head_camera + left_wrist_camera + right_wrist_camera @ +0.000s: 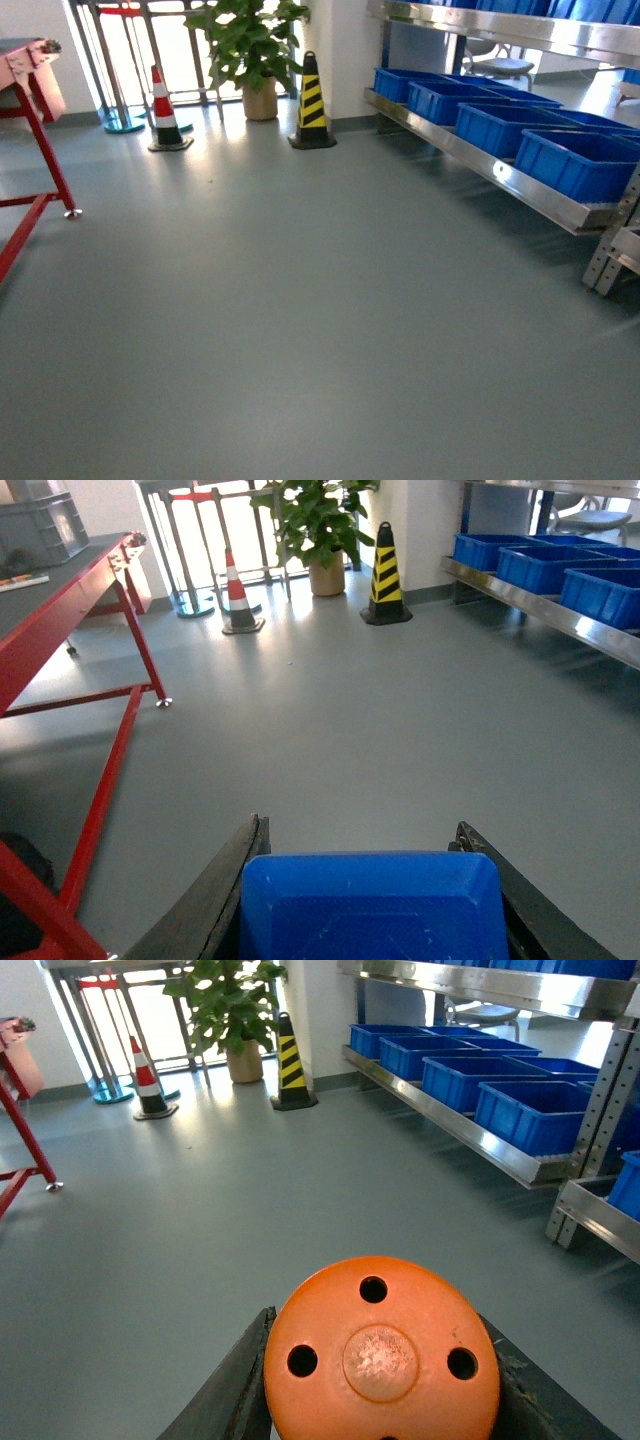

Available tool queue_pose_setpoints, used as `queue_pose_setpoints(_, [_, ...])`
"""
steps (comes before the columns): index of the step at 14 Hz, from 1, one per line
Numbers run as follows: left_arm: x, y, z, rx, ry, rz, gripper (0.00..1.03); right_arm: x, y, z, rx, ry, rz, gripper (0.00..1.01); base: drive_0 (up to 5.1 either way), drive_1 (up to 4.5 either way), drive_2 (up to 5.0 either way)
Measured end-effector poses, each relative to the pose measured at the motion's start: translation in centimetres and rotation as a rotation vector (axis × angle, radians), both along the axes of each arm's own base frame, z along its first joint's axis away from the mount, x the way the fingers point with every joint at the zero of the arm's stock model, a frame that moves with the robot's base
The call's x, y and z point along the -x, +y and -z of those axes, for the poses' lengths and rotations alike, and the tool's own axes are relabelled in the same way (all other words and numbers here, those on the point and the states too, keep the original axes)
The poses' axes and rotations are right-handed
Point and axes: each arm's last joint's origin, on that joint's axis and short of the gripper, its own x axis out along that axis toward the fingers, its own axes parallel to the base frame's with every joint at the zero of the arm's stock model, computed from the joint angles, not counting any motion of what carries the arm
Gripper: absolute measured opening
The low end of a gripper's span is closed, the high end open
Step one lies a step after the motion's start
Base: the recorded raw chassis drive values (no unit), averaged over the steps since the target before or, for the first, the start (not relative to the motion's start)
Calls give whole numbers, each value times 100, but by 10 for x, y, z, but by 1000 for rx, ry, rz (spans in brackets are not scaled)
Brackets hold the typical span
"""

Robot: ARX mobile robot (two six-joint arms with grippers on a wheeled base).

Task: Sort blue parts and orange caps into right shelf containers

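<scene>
The left gripper [370,900] clamps a blue part [370,905] and the right gripper [380,1370] clamps an orange cap [380,1355], both carried above open floor. The blue crates [575,160] sit on the shelf [500,170] far right, close together; a jolt while driving could loosen either grip, or the pieces could land in the wrong crate

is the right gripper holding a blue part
No, the right gripper is shut on an orange cap with holes in its top.

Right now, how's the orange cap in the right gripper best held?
As it is: the right gripper pinches the orange cap across its round side wall, one finger each side, the flat holed top facing the camera.
</scene>
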Motion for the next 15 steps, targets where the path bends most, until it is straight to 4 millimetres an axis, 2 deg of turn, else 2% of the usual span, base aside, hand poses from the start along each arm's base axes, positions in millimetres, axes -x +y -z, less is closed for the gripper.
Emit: queue_pose_setpoints(15, [0,0,0,0,0,0,44,0,0,0,0,0,0,45,-164,-164,-164])
